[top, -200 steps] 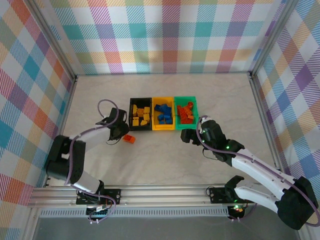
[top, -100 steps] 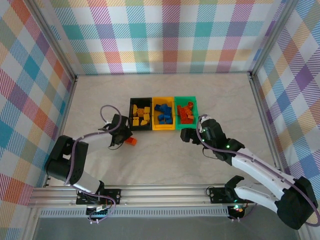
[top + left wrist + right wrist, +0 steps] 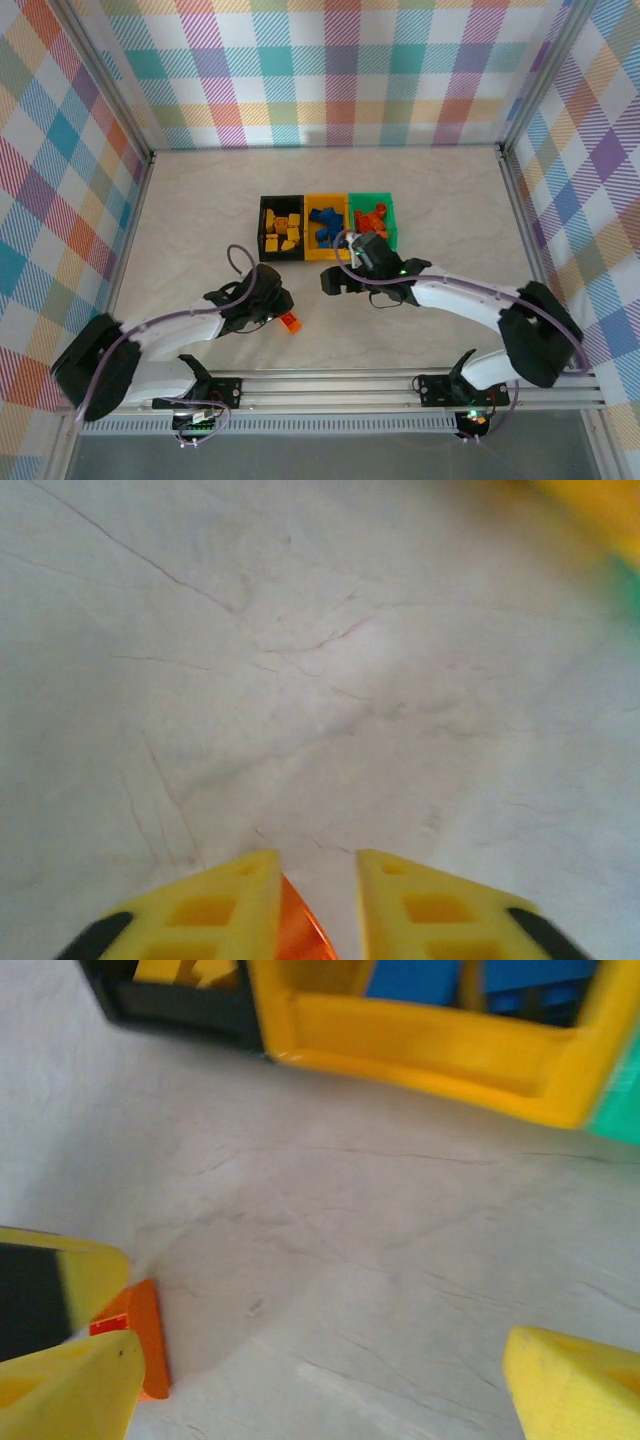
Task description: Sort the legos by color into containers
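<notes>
Loose piece: one orange brick (image 3: 289, 321) lies on the table (image 3: 450, 190), about halfway between the bins and the near rail (image 3: 330, 378).
Left gripper (image 3: 272, 306): low over the table, at the brick's left side. In the left wrist view its fingers (image 3: 235, 910) are slightly parted. The brick (image 3: 300, 930) sits between them against one finger, with a sliver of table before the other, so it is let go rather than pinched.
Right gripper (image 3: 335, 281): spread wide with nothing in it, in front of the yellow bin (image 3: 326, 198). In its wrist view the brick (image 3: 135, 1340) lies by one finger.
Bins: black bin (image 3: 281, 198) holds yellow bricks (image 3: 283, 230), the yellow bin holds blue bricks (image 3: 325, 222), and the green bin (image 3: 373, 197) holds orange-red bricks (image 3: 375, 215).
Room: there is bare table left, right and behind the bins, up to the plaid walls (image 3: 320, 70). The two grippers stand near each other in front of the bins.
Change: the brick and left gripper have moved from just in front of the black bin toward the near rail and rightward. The right gripper has swung from the green bin's front over to the yellow bin's.
</notes>
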Robot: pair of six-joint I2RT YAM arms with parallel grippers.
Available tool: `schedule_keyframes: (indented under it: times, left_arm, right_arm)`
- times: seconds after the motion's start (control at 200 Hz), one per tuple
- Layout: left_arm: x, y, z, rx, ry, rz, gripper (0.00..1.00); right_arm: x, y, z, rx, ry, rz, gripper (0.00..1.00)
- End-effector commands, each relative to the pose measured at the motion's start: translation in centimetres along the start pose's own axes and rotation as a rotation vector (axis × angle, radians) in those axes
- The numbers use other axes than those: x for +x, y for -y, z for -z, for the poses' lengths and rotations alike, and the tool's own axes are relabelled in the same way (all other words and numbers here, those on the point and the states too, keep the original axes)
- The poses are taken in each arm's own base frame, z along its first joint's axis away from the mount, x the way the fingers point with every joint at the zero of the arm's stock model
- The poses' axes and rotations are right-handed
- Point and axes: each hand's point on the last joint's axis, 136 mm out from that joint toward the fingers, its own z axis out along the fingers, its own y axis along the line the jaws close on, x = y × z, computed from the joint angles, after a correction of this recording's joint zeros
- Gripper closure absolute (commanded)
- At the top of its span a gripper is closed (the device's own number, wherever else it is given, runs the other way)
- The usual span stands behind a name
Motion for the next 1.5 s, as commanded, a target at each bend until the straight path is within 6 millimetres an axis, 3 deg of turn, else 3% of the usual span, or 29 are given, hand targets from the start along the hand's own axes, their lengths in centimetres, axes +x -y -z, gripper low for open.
schedule_keyframes:
  times: [0.0,0.1,0.175,0.22,0.535,0.655,0.87,1.005,1.14,1.34,1.495]
  left_arm:
    - [-2.0,-1.0,4.2,-0.035,0.088,0.003,0.55]
    - [-4.8,-2.1,7.5,-0.085,0.173,-0.011,0.28]
    - [-5.9,-2.4,8.6,-0.112,0.186,-0.018,0.07]
    - [-6.4,-2.6,9.0,-0.13,0.197,-0.026,0.0]
    - [-7.9,-3.1,9.5,-0.161,0.23,-0.005,0.0]
    - [-8.4,-3.4,9.7,-0.165,0.241,0.008,0.0]
    - [-8.6,-3.4,10.0,-0.16,0.25,0.016,0.0]
    - [-8.6,-3.4,9.8,-0.162,0.245,0.016,0.0]
    - [-8.6,-3.7,9.7,-0.17,0.249,0.015,0.0]
    - [-8.0,-4.6,9.1,-0.186,0.24,0.026,0.0]
    - [-7.1,-5.2,8.0,-0.176,0.212,0.05,0.0]
  right_arm:
    - [-0.3,-4.0,-1.3,-0.097,-0.022,0.104,0.07]
    - [1.3,-6.4,-3.4,-0.108,-0.093,0.166,0.07]
    - [2.5,-7.4,-4.7,-0.073,-0.127,0.206,0.05]
    - [3.3,-7.8,-5.4,-0.058,-0.146,0.221,0.05]
    - [7.0,-9.1,-8.1,0.109,-0.223,0.386,0.07]
    - [7.5,-8.8,-8.7,0.167,-0.245,0.439,0.18]
    - [7.5,-7.9,-9.0,0.209,-0.245,0.465,0.47]
    - [6.3,-6.8,-8.1,0.226,-0.207,0.436,0.54]
    - [3.9,-5.3,-6.0,0.232,-0.129,0.377,0.58]
    - [-2.2,-5.0,-2.0,0.154,0.012,0.289,0.59]
    - [-8.2,-5.6,-2.1,0.101,0.06,0.246,0.59]
